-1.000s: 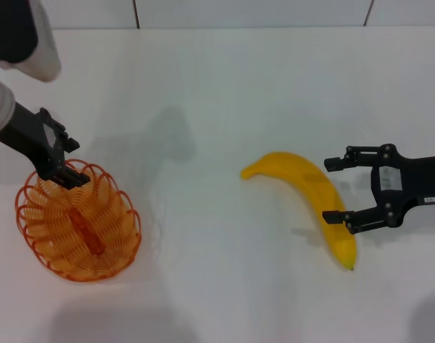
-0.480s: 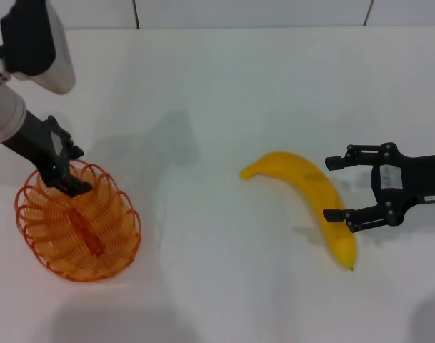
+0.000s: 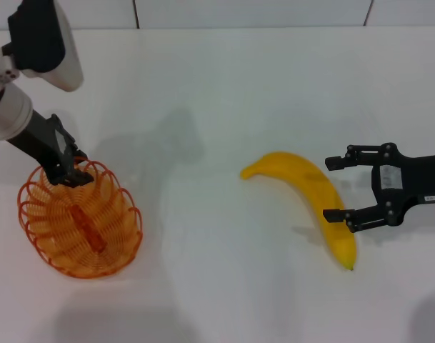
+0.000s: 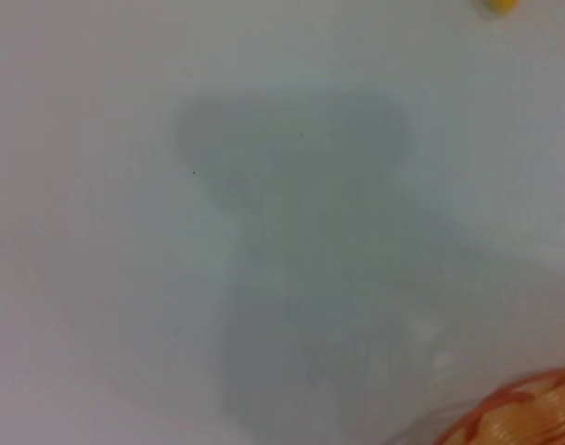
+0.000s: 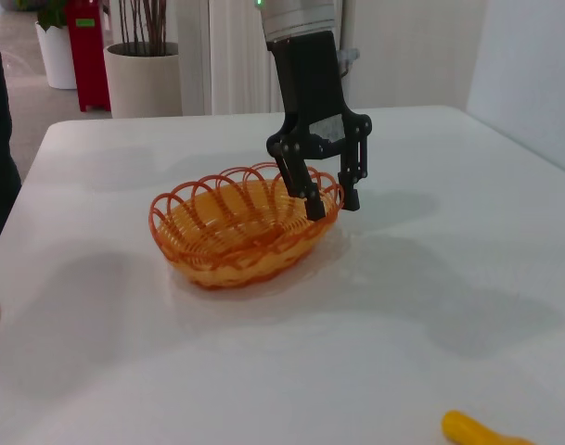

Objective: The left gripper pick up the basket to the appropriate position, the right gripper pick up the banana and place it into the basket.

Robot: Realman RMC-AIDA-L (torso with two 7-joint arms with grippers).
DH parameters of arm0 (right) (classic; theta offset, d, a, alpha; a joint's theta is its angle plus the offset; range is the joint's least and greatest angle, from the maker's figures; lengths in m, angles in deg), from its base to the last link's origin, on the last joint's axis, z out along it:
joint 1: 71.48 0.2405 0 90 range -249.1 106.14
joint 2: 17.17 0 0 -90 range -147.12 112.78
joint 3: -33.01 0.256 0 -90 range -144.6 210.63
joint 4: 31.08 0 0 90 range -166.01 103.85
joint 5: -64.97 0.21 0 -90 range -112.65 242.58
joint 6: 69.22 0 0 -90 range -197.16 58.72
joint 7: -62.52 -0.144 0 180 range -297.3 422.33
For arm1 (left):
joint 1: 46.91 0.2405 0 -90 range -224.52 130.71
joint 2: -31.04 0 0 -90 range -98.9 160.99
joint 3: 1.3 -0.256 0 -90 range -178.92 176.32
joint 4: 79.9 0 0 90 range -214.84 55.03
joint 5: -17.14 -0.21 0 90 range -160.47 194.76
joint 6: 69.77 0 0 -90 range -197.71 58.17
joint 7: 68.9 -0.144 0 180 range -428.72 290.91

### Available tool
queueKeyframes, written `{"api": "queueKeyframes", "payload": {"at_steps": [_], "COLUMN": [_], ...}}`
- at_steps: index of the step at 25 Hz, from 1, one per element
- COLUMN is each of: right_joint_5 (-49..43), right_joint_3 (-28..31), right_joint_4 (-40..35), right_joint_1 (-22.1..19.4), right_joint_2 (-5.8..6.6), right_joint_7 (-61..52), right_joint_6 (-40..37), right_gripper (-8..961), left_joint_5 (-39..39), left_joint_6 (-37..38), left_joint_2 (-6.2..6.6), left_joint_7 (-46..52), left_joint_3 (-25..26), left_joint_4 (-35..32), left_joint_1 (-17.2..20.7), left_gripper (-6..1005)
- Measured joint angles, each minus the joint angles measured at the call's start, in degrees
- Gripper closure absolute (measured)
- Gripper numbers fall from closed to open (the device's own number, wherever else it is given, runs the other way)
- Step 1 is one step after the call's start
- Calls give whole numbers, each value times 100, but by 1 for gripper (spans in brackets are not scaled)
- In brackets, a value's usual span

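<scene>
The orange wire basket [image 3: 79, 223] sits on the white table at the left; it also shows in the right wrist view [image 5: 240, 232] and as a rim corner in the left wrist view [image 4: 528, 417]. My left gripper [image 3: 69, 174] is at its far rim, and in the right wrist view [image 5: 330, 199] the fingers stand apart, one inside and one outside the rim. The yellow banana [image 3: 303, 184] lies at the right; one end shows in the right wrist view [image 5: 481, 429]. My right gripper [image 3: 331, 189] is open, one fingertip over the banana and the other to the right of it.
The white table [image 3: 217, 86] ends at a wall seam along the back. Beyond the table's far edge, the right wrist view shows a plant pot [image 5: 143, 79] and a red object [image 5: 85, 42].
My left arm has swung a little to the right and its gripper has settled over the basket's far rim. The basket has barely shifted. The right gripper and banana have not moved.
</scene>
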Motion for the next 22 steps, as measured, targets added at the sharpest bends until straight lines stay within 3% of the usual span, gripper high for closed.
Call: {"api": "queueKeyframes", "payload": {"at_steps": [5, 11, 22], "right_joint_5": [0, 0, 0], "right_joint_3": [0, 5, 29], "right_joint_4": [0, 0, 0], "right_joint_1": [0, -16, -42], "right_joint_2": [0, 0, 8], "right_joint_7": [1, 2, 2], "right_joint_6": [4, 9, 9], "right_gripper": [113, 115, 119], "left_joint_5": [-162, -229, -198], "left_joint_6": [-20, -14, 328], "left_joint_2": [1, 9, 15], "left_joint_7": [239, 299, 286], "left_joint_3": [-284, -293, -258], "left_joint_4": [9, 5, -233], "left_joint_1": [-17, -20, 65], "left_gripper": [524, 768, 867]}}
